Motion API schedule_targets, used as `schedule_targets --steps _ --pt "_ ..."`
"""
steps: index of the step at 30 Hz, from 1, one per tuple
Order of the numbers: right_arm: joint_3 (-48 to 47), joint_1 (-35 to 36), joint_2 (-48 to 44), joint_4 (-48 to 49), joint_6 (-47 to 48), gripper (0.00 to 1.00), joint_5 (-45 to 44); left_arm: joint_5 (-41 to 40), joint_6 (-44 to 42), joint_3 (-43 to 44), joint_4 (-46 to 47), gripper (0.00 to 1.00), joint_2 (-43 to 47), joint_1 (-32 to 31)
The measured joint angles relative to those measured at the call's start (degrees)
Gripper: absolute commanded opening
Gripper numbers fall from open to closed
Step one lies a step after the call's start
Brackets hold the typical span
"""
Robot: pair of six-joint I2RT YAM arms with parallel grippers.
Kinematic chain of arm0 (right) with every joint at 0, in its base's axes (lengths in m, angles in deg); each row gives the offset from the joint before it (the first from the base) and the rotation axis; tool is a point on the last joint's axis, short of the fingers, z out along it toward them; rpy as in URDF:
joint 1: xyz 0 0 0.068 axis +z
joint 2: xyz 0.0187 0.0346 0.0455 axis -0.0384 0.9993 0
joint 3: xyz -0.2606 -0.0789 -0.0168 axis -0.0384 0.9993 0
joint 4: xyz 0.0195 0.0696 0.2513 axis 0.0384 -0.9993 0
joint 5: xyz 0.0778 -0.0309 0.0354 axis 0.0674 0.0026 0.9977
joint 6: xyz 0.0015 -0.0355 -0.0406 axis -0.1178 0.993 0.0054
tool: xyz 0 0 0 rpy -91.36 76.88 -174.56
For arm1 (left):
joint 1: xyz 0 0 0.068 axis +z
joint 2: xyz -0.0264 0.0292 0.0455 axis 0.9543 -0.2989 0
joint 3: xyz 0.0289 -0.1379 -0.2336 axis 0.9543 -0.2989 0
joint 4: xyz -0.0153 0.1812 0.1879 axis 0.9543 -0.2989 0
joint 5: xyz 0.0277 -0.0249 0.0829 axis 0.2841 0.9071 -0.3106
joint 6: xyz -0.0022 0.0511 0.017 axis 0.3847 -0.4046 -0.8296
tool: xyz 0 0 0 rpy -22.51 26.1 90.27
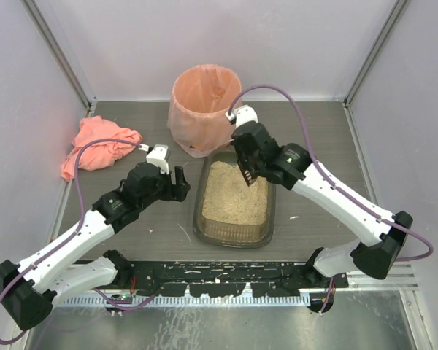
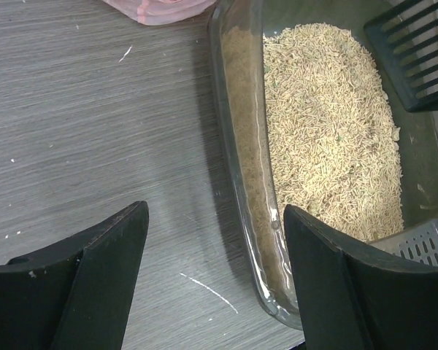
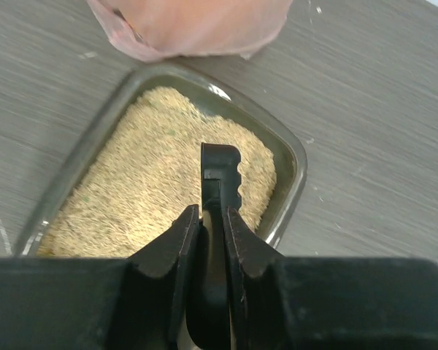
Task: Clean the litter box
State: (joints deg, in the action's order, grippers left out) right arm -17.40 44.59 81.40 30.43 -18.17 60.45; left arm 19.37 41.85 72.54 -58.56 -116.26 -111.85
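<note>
The litter box [image 1: 198, 213], a dark translucent tray of beige granules, lies at the table's middle. My right gripper [image 1: 248, 168] hangs over its far right end, shut on the handle of a black slotted scoop [image 1: 247, 177]. In the right wrist view the fingers [image 3: 182, 240] clamp the scoop handle [image 3: 220, 171] above the granules, with the tray rim [image 3: 296, 157] to the right. My left gripper [image 1: 181, 184] is open and empty, raised beside the tray's left wall [image 2: 241, 146]. In its wrist view the jaws [image 2: 215, 211] straddle that wall and the scoop head [image 2: 416, 51] shows at top right.
A round bin lined with a peach bag [image 1: 204, 106] stands just behind the tray, touching its far end; the bag also shows in the right wrist view [image 3: 197, 25]. A crumpled pink cloth [image 1: 98, 149] lies at far left. Grey walls close in both sides.
</note>
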Motion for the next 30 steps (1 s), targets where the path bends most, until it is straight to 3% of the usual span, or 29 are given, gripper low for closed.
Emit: schedule_targets --steps 9,17,30 --pt "2.1 2.5 8.9 0.7 1.4 0.01 -14.0 -0.2 0.1 -1.5 0.2 0.76 1.5 0.0" --pt "3.3 3.0 17.8 6.0 7.0 0.01 -20.1 -0.4 0.5 -2.9 0.2 0.75 2.7 0.0" --pt "6.3 3.3 21.4 12.1 9.1 0.01 -18.9 2.7 2.3 -3.8 1.3 0.74 0.6 0.0"
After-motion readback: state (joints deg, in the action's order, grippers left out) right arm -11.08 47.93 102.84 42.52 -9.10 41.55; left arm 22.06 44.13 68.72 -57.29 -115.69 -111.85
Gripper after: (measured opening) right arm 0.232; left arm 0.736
